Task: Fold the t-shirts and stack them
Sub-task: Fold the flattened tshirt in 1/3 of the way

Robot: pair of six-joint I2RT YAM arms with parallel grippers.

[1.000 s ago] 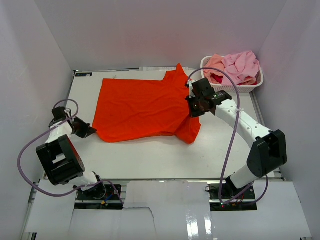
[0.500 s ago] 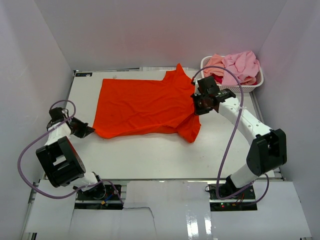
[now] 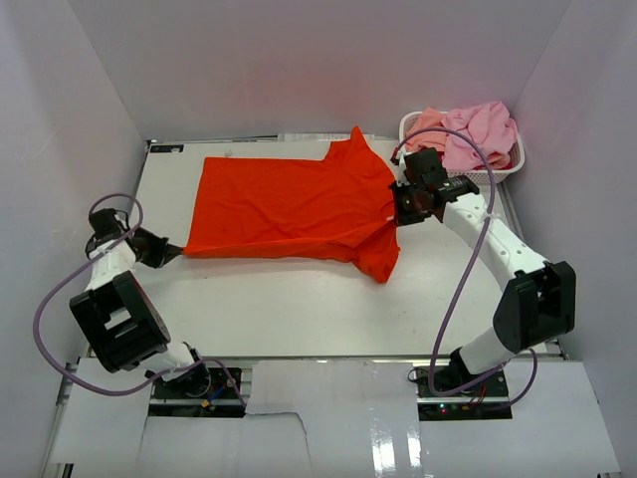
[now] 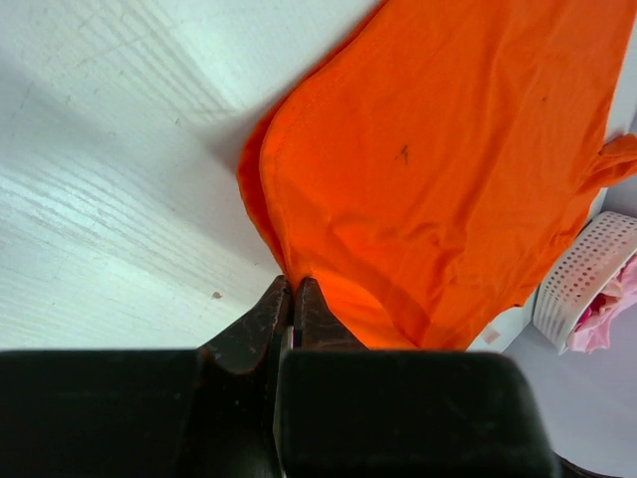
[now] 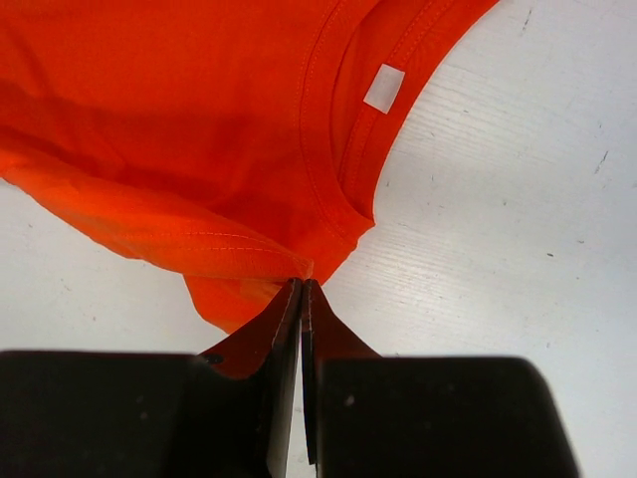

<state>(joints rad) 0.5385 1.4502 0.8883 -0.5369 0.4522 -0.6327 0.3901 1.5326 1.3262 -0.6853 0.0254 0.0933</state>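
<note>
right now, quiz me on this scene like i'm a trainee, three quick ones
1. True or false: the right claw is open and clear of the orange t-shirt.
2. Which part of that shirt does the left claw pinch? A collar; B hem corner; C sleeve.
3. Fill in: the pink shirts sit in the white ____.
Key: 1 false; 2 B; 3 basket.

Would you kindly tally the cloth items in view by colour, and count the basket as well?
orange shirt: 1
pink cloth: 1
peach cloth: 1
red cloth: 1
basket: 1
Total: 5
More cloth may lie hidden lower in the basket.
</note>
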